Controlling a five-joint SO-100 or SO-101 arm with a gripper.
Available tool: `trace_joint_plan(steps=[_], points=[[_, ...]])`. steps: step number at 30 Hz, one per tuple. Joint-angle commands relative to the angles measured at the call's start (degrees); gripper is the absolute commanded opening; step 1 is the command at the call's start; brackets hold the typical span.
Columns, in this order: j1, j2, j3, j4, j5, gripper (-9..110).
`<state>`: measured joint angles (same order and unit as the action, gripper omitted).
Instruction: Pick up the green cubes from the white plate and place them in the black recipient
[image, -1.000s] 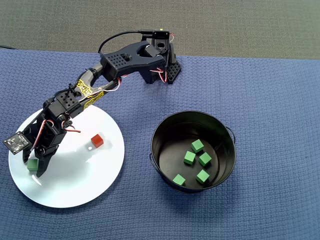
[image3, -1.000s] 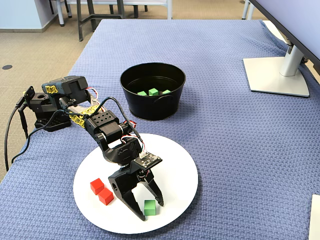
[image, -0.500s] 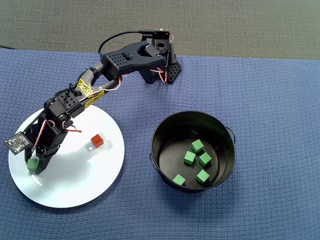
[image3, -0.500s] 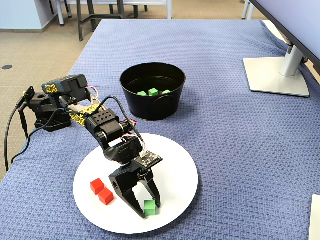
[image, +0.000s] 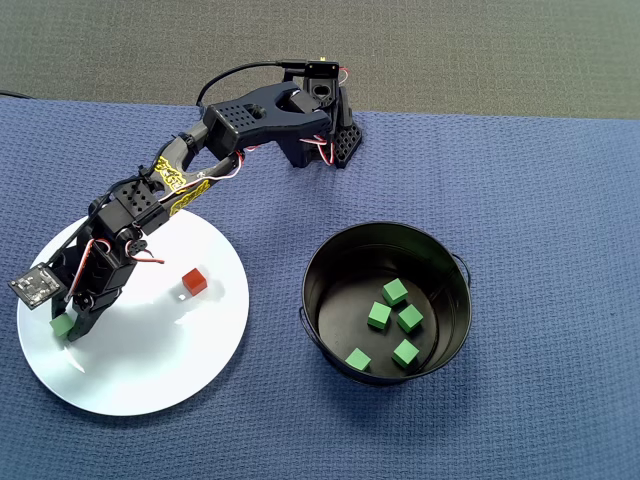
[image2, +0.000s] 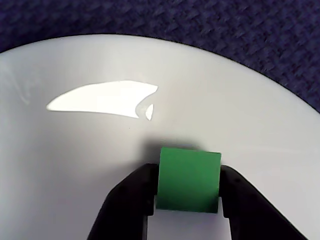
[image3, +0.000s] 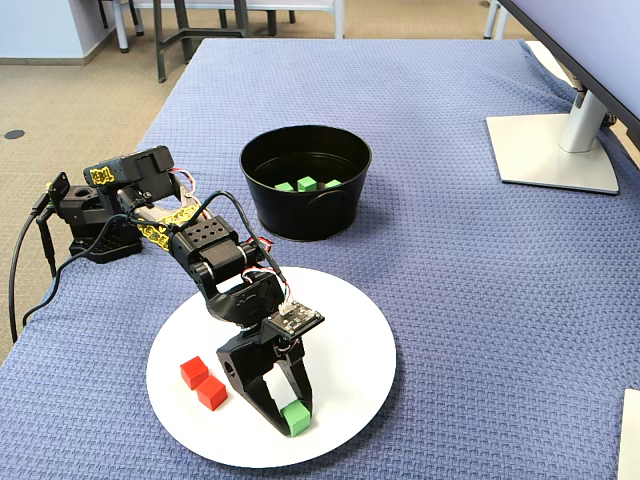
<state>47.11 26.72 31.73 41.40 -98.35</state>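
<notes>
One green cube (image2: 189, 179) is pinched between my two black fingers (image2: 135, 200) low over the white plate (image2: 75, 165). My gripper (image: 68, 325) is shut on it near the plate's left rim in the overhead view. In the fixed view the gripper (image3: 290, 415) and the cube (image3: 296, 419) are at the front of the plate (image3: 350, 340). The black recipient (image: 330, 262) stands to the right of the plate (image: 150, 365) and holds several green cubes (image: 378, 316). From the fixed view, some of them (image3: 307, 184) show inside the recipient (image3: 305, 215).
Two red cubes (image3: 194, 372) (image3: 211, 393) lie on the plate's left side in the fixed view; the overhead view shows one (image: 194, 282). The arm's base (image: 325, 140) sits at the blue cloth's back edge. A monitor stand (image3: 553, 150) is at the far right.
The jaws, open around the green cube a second ago, have shut on it. The gripper shifted slightly towards the plate's rim. The rest has not moved.
</notes>
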Motion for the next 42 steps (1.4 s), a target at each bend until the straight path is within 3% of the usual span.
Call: trace_joint_plan(steps=[1, 14, 27, 31, 34, 42], points=[[-0.9, 4.8, 0.5, 0.2, 1.0, 3], [-0.8, 5.8, 2.4, -2.4, 2.7, 0], [-3.3, 32.2, 13.5, 6.0, 12.4, 0], [-6.6, 46.6, 23.7, 7.5, 21.5, 0], [-9.8, 57.8, 32.3, 7.6, 34.0, 0], [-23.3, 79.9, 41.2, 26.4, 66.2, 0]])
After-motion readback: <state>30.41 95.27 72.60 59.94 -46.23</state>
